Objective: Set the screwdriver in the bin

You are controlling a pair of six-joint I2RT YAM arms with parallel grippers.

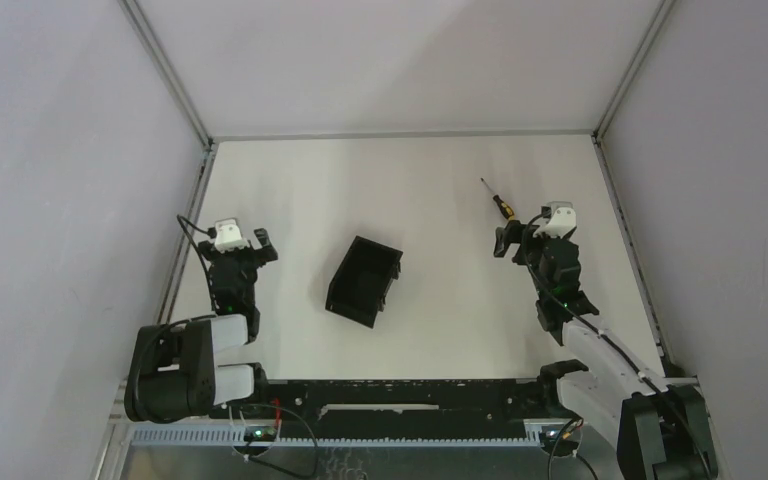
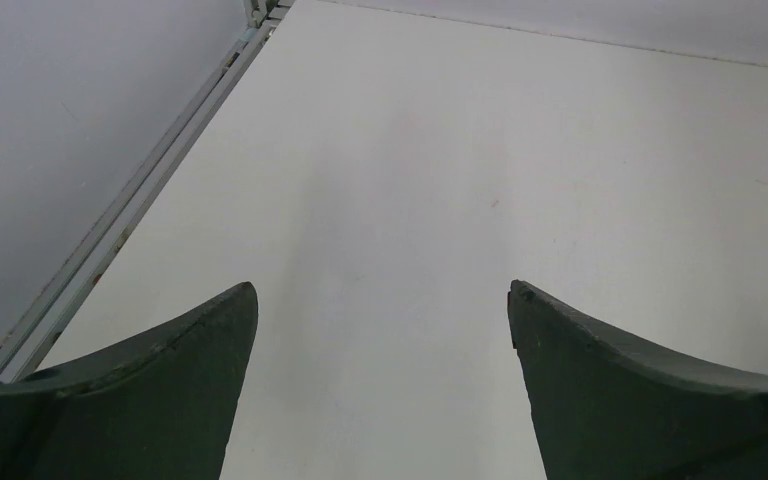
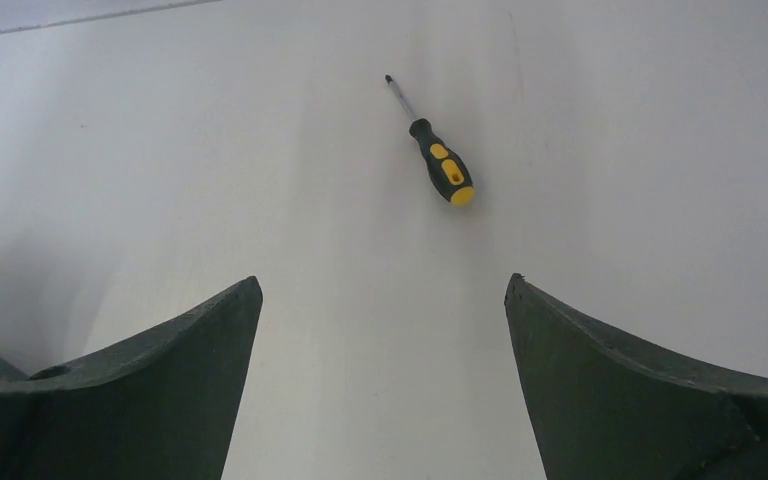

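Lying flat at upper right of the top view: small screwdriver (image 1: 497, 202), yellow-and-black handle, slim dark shaft. Right gripper (image 3: 382, 285) sits just below it, jaws spread wide, holding nothing. Left gripper (image 2: 382, 290) likewise spread, empty. Black rectangular plastic bin (image 1: 364, 281) sits mid-frame, well apart from the screwdriver.

Legible text, labels, numbers: none. The small screwdriver with yellow-and-black handle (image 3: 442, 170) and the black rectangular plastic bin (image 1: 343, 272) show no print that can be made out; finer marking too small to tell.
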